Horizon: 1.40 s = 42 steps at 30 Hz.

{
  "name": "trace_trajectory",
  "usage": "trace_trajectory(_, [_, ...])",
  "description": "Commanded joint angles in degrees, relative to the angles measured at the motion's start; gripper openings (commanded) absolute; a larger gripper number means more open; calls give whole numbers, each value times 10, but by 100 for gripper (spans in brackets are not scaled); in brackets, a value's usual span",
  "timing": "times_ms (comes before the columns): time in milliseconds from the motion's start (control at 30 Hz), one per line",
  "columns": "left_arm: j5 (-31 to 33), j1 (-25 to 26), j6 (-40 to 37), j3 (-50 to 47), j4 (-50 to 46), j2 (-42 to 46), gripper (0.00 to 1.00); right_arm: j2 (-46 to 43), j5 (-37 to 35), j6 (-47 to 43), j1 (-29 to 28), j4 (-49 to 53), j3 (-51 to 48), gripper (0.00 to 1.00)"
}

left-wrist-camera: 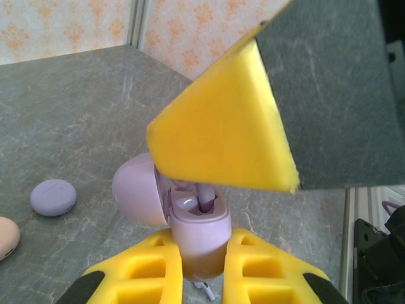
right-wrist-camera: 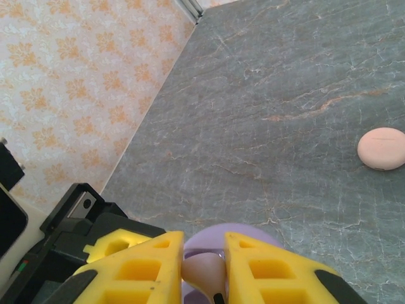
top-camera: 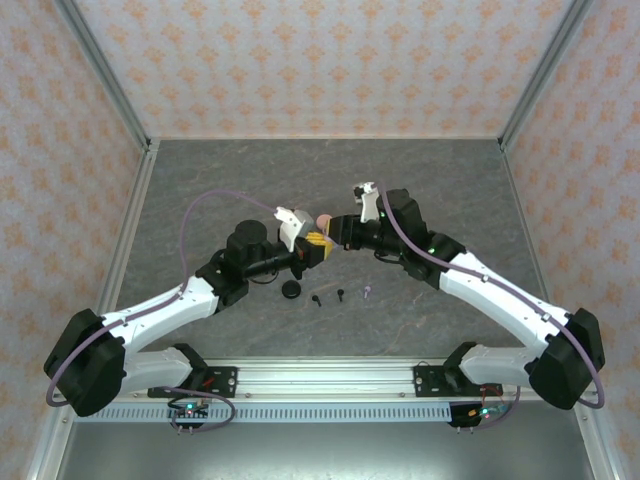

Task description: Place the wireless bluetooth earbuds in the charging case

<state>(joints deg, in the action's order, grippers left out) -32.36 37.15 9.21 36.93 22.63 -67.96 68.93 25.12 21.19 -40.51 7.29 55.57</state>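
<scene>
- Left wrist view: a lilac earbud point(left-wrist-camera: 205, 197) stands stem-down in one well of the open lilac charging case point(left-wrist-camera: 199, 231). The case's lid point(left-wrist-camera: 136, 190) is swung back to the left.
- My left gripper point(left-wrist-camera: 202, 253) is clamped on the body of that case, one yellow finger on each side.
- From the right wrist camera, my right gripper point(right-wrist-camera: 202, 244) pinches the pale head of the earbud between its fingers, with the lilac case just beneath them.
- One of the right gripper's yellow fingers point(left-wrist-camera: 221, 133) hangs directly above the open case in the left wrist view.
- Seen from the top camera, both grippers meet nose to nose near the middle of the grey table point(top-camera: 450, 180).
- Just in front of them on the table lie a black round case point(top-camera: 291, 290), two black earbuds point(top-camera: 317, 299) and a loose lilac earbud point(top-camera: 367, 292), roughly in a row.
- A closed lilac case point(left-wrist-camera: 54, 197) and a pale pink case point(right-wrist-camera: 381, 148) rest on the table farther off.
</scene>
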Motion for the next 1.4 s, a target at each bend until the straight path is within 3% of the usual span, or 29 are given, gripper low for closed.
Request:
trace_trajectory(0, [5, 7, 10, -1, 70, 25, 0, -8, 6, 9, -3, -4, -18, 22])
trace_trajectory(200, [7, 7, 12, -2, 74, 25, 0, -32, 1, 14, -3, -10, -27, 24])
trace_trajectory(467, [6, 8, 7, -2, 65, 24, 0, -46, -15, -1, 4, 29, -3, 44])
trace_trajectory(633, [14, 7, -3, -3, 49, 29, 0, -94, -87, -22, 19, 116, 19, 53])
trace_trajectory(833, [48, 7, -23, -23, 20, 66, 0, -113, -208, -30, 27, 289, 25, 53])
trace_trajectory(1033, [76, 7, -35, -51, -2, 115, 0, -59, -211, 3, 27, 343, -16, 51])
trace_trajectory(1367, [92, 7, -56, -63, -29, 155, 0, 131, -166, 39, 9, 266, -52, 45])
